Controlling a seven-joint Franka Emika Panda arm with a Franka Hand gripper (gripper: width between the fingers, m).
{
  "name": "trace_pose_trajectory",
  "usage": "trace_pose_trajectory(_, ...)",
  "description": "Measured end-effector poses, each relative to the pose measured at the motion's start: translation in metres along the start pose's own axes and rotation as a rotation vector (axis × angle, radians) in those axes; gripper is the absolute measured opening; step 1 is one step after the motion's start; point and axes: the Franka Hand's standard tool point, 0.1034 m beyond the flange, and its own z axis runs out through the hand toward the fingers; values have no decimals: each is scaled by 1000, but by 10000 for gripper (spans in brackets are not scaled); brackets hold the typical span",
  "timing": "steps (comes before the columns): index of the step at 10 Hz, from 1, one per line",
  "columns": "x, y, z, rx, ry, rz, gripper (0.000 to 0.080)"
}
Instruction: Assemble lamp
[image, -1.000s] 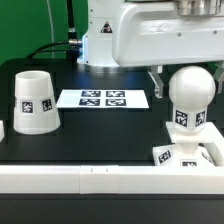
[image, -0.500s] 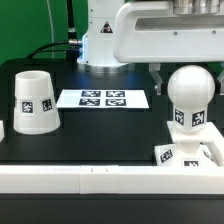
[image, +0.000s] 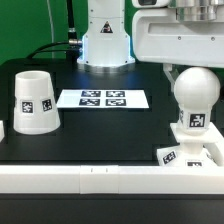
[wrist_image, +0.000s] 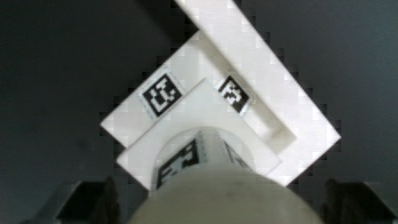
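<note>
Black tabletop (image: 110, 130); shade (image: 33, 102) exterior-only, bulb (image: 197, 92) seemingly both.

In the upper right of the exterior view the arm (image: 175, 30) is cut off by the frame's top edge. The hand (image: 193, 78) is partly hidden by the bulb (image: 196, 98). Only one grey finger (image: 168, 76) shows, and whether it presses the bulb cannot be told. The rail (image: 90, 180) along the front hides the near foot of the base (image: 188, 155) and runs out at both sides. A small white piece (image: 3, 128) at the left edge is cut off. In the wrist view the bulb (wrist_image: 210, 190) is a blur running out of the picture. The two fingers (wrist_image: 86, 200) beside it are dark, soft and also cut off.
</note>
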Motion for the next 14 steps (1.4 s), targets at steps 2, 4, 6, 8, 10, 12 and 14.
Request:
trace_pose_trajectory(2,-4,-4,1,23,-24,169,566)
trace_pose_trajectory(4,-5,-5,2,31,-41,276,541)
trace_pose_trajectory(6,-8,-6,2,34,-55,364,529)
trace_pose_trajectory(8,-8,-7,2,35,-55,345,522)
trace_pose_trajectory(10,-9,-3,1,23,-63,207,665)
trace_pose_trajectory(12,-7,-4,-3,34,-56,-38,698)
trace_pose_trajectory(14,-7,-4,-2,38,-53,-193,699)
